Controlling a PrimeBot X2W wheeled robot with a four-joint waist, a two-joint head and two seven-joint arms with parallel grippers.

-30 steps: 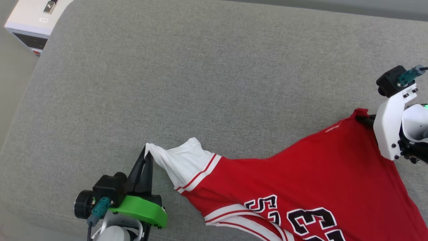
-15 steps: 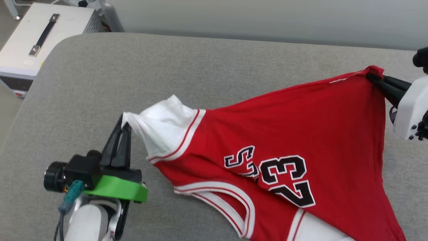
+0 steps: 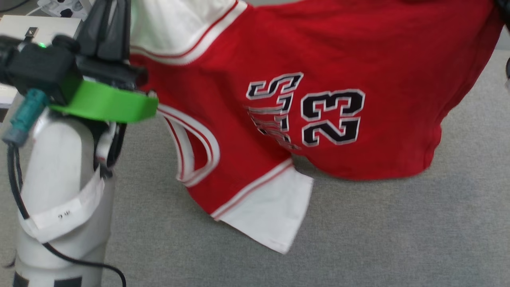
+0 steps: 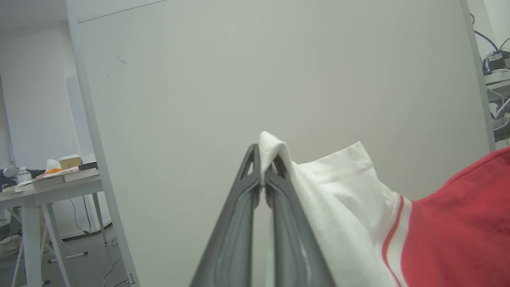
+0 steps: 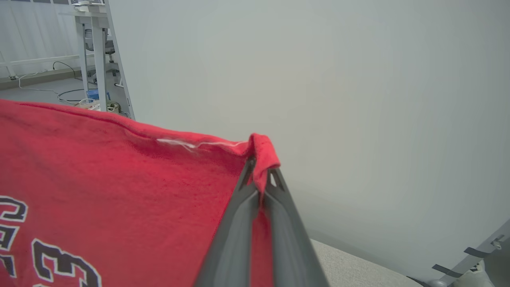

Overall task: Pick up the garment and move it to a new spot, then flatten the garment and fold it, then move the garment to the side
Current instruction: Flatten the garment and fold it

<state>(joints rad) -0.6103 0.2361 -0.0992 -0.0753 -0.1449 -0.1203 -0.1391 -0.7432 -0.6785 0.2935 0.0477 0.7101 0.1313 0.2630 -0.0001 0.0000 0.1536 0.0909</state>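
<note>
Lifted between two arms, the garment (image 3: 358,48), a red jersey-style T-shirt with white short sleeves, stretches across the top of the head view from 10 o'clock to 2 o'clock and sags toward the centre above a grey upholstered surface (image 3: 398,231). The left gripper (image 4: 263,167), at 10 o'clock in the head view above a green bracket (image 3: 103,105), has its jaws pressed together on a small fold of the upper white sleeve (image 4: 338,179), the cloth bunched over the tips. The right gripper (image 5: 261,179), seen from its own wrist, is likewise closed tight, pinching a red corner of the hem that curls over its tips, with a white thread of stitching running off toward 9 o'clock. The black-and-white number 23 (image 3: 332,117) faces the head camera, turned on its side just right of centre, with partly creased lettering beside it at 9 o'clock. The striped neck trim (image 3: 195,147) loops down at 8 o'clock of the number, and the other sleeve (image 3: 271,211) hangs lowest, toward 6 o'clock, its tip down by the grey surface; whether it touches cannot be told. A pale wall panel (image 4: 279,59) stands behind the left gripper, with a desk (image 4: 48,185) carrying books and a cup at 9 o'clock in that wrist view.
</note>
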